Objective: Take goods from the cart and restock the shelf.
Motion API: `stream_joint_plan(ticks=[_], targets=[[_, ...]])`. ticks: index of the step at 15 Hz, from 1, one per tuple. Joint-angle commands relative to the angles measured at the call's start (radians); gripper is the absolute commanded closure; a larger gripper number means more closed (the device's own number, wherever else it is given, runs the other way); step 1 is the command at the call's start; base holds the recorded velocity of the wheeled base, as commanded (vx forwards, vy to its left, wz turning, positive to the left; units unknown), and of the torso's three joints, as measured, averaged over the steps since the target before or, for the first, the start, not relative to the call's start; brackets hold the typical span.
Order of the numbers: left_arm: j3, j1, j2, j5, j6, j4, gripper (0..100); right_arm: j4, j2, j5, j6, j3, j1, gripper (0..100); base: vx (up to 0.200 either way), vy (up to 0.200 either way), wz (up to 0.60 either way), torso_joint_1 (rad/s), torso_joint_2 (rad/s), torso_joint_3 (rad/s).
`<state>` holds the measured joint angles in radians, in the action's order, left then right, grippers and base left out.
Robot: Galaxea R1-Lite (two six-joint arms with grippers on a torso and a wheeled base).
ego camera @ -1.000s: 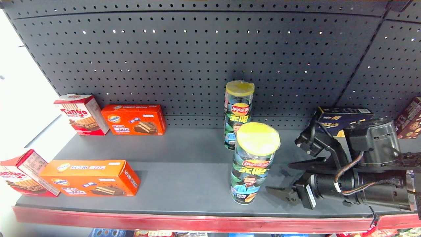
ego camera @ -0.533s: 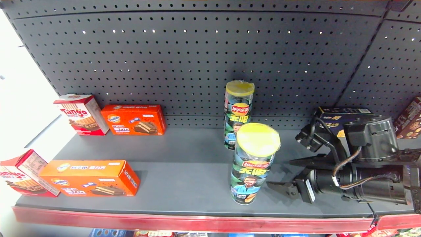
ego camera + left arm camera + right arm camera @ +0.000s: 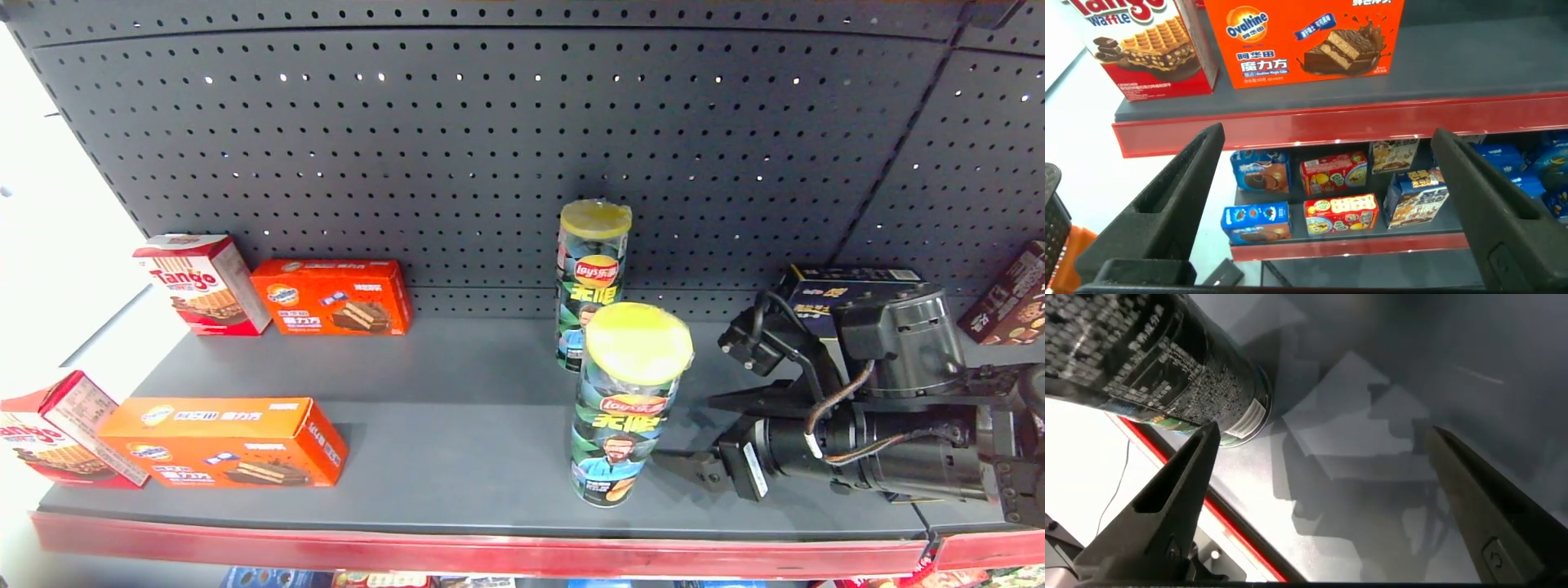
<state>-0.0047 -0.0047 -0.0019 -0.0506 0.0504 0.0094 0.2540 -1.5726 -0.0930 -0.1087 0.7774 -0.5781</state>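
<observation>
As seen at lower centre: front can (image 3: 624, 408) upright on shelf (image 3: 457, 441), second can (image 3: 592, 278) behind. Just right of it, right gripper (image 3: 684, 430) spread, clamped on nothing. Left gripper (image 3: 1327, 139) spread, empty. Judged: this can placed; more restocking probably left.

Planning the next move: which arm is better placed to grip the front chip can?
Right: the right gripper, open, is beside the front chip can; the left gripper, open, faces the shelf's red edge from outside.
</observation>
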Motion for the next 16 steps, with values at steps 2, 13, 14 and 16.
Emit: stream_joint_plan(ticks=[2, 13, 14, 16], targets=[[0.0, 0.0, 0.002, 0.0, 0.0, 0.0, 0, -0.001, 0.022, -0.001, 0.0, -0.01, 0.007, 0, 0.0, 0.0, 0.0, 0.0, 0.0, 0.0], [0.0, 0.0, 0.002, 0.0, 0.0, 0.0, 0, 0.001, -0.029, -0.001, 0.0, 0.031, 0.001, 0, 0.0, 0.0, 0.0, 0.0, 0.0, 0.0], [0.0, 0.0, 0.002, 0.0, 0.0, 0.0, 0, 0.001, -0.029, -0.001, 0.0, 0.031, 0.001, 0, 0.0, 0.0, 0.0, 0.0, 0.0, 0.0], [0.0, 0.0, 0.002, 0.0, 0.0, 0.0, 0, 0.001, -0.029, -0.001, 0.0, 0.032, 0.001, 0, 0.0, 0.0, 0.0, 0.0, 0.0, 0.0]])
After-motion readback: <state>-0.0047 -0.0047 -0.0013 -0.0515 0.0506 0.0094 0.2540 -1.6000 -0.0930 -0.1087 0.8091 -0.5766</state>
